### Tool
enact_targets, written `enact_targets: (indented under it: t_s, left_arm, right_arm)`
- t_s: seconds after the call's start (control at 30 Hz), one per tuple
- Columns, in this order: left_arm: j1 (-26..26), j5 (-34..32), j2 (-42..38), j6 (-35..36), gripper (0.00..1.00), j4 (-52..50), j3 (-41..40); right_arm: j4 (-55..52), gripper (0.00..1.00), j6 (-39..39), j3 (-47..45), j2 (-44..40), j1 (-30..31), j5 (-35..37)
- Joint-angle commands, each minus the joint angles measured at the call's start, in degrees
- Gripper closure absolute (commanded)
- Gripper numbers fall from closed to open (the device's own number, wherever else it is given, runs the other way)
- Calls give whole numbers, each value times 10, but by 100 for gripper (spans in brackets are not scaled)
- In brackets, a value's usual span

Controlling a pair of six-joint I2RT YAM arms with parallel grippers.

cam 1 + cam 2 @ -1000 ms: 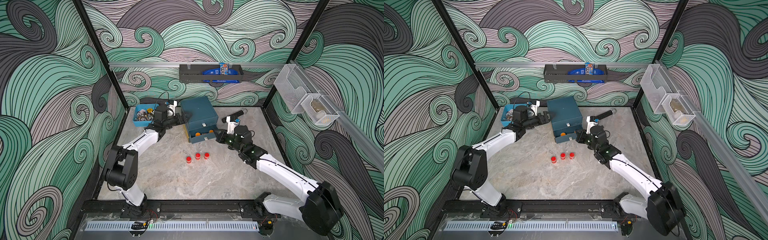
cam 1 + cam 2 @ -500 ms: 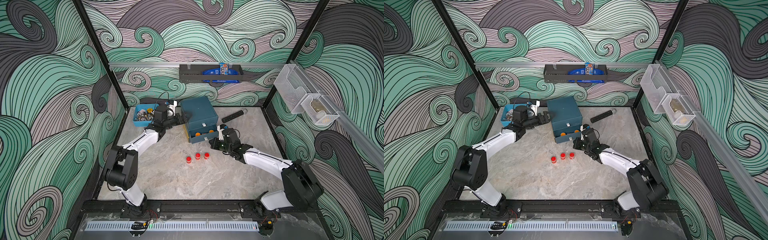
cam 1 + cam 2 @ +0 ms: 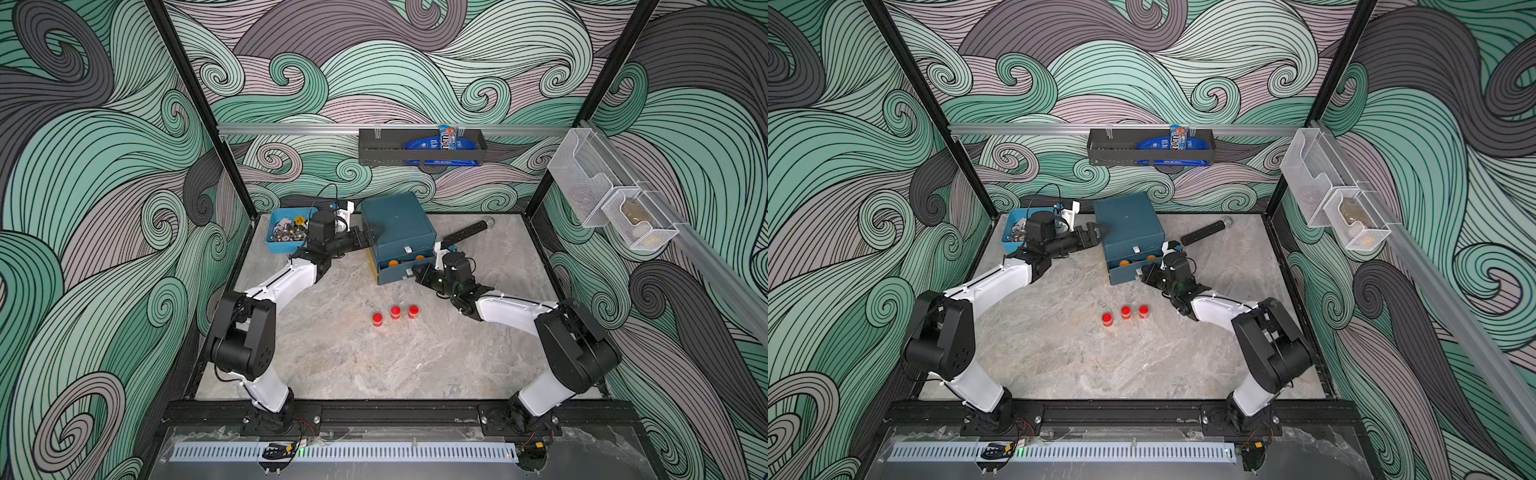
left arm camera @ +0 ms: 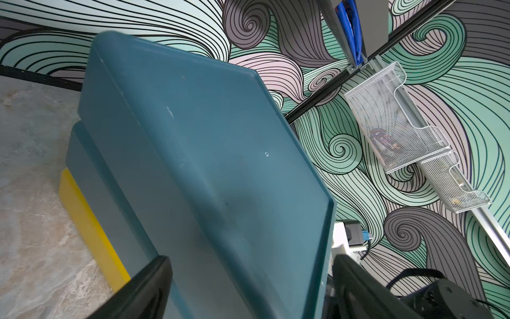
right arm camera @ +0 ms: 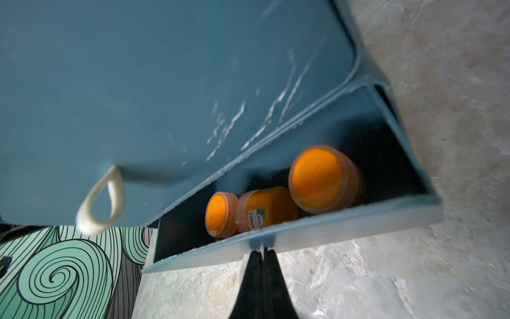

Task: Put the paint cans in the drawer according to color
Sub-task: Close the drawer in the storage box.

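Marbled grey tabletop (image 3: 332,353), walled in by teal swirl wallpaper. Against a second ago, my right arm has folded in close. My right gripper (image 5: 263,250) has come from beside the drawer chest (image 3: 395,224) to the front wall of its open drawer (image 5: 345,224). My left arm, the chest and the loose cans have not moved.

My right jaws are pinched fully together, holding nothing, with their tips at the middle of that front wall. My left gripper (image 3: 1095,232) stands wide open at the chest's left side, a finger either side of its upper edge. I cannot tell whether they press it.

Three red cans (image 3: 395,312) stand upright in a short row on bare table, near the chest's front. Three orange cans (image 5: 317,179) are inside the open drawer, and the middle one lies on its side. One white pull tab (image 5: 100,204) hangs on the closed drawer above. One blue bin (image 3: 286,245) sits left of the chest.

The chest sits at back centre. Its long axis runs back to front, and its drawer fronts face the near edge.
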Motion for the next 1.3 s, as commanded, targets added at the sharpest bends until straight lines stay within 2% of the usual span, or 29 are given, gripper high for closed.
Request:
enact_targets:
  t_s: [0.0, 0.4, 0.57, 0.63, 0.73, 0.8, 1.0, 1.13, 1.27]
  left_arm:
    - [2, 2, 1, 4, 6, 8, -2]
    - [1, 2, 0, 4, 6, 8, -2]
    - [1, 3, 0, 3, 6, 8, -2]
    - [1, 3, 0, 3, 6, 9, -2]
    - [0, 2, -1, 3, 6, 9, -2]
    - [1, 3, -2, 2, 6, 9, -2]
    - [0, 5, -1, 1, 6, 10, -2]
    - [0, 4, -1, 2, 6, 9, -2]
    - [0, 3, 0, 3, 6, 9, -2]
  right_arm:
    - [88, 100, 44, -2, 19, -11, -16]
    - [184, 100, 103, 20, 89, -13, -39]
    - [220, 100, 108, 11, 91, -13, -52]
    - [238, 96, 106, -7, 78, -13, -50]
    - [236, 79, 96, -39, 43, -13, -39]
    - [224, 71, 88, -62, 19, -12, -35]
    - [168, 64, 59, -118, -37, -9, -25]
    - [150, 56, 46, -121, -16, -9, -44]
    - [160, 53, 46, -116, 25, -10, -56]
